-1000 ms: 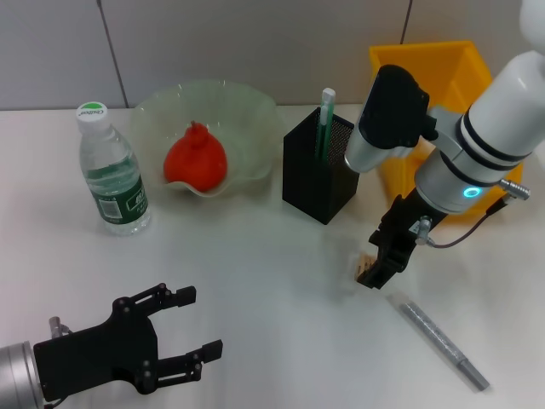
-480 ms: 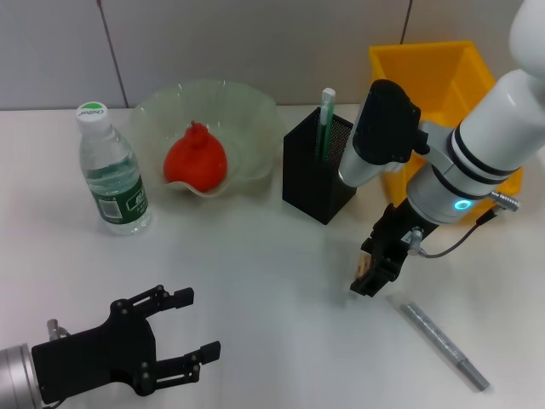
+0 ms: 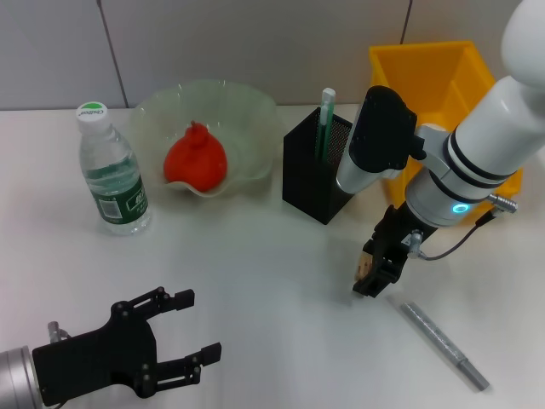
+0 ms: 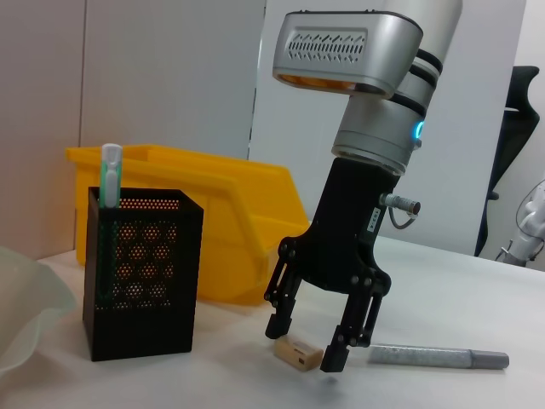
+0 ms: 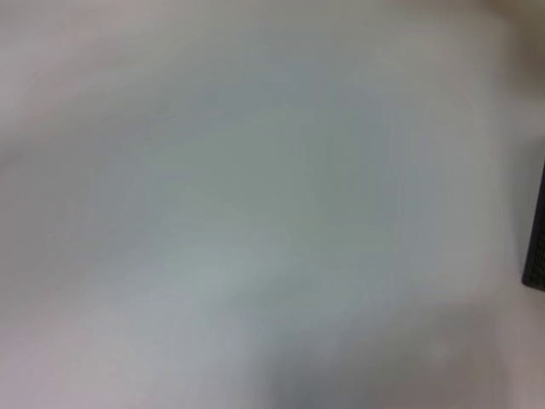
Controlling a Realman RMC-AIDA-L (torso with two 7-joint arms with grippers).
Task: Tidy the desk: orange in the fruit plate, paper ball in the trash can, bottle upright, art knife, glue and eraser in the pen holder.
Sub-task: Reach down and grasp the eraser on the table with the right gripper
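1. Currently, one right gripper (image 3: 372, 274) stands low over the white bench (image 3: 272, 273), fingers spread, straddling one tan eraser (image 4: 298, 355) that lies on the bench between the fingertips.
2. One grey art knife (image 3: 444, 344) lies on the bench just beside that gripper.
3. One black mesh pen holder (image 3: 318, 166) holds one green-and-white glue stick (image 3: 324, 119).
4. One orange (image 3: 197, 159) sits in one clear fruit plate (image 3: 247, 111).
5. One bottle (image 3: 111, 170) stands upright.
6. One yellow bin (image 3: 443, 72) stands behind the pen holder.
7. One left gripper (image 3: 183, 328), fingers spread, is parked near the bench's front edge.
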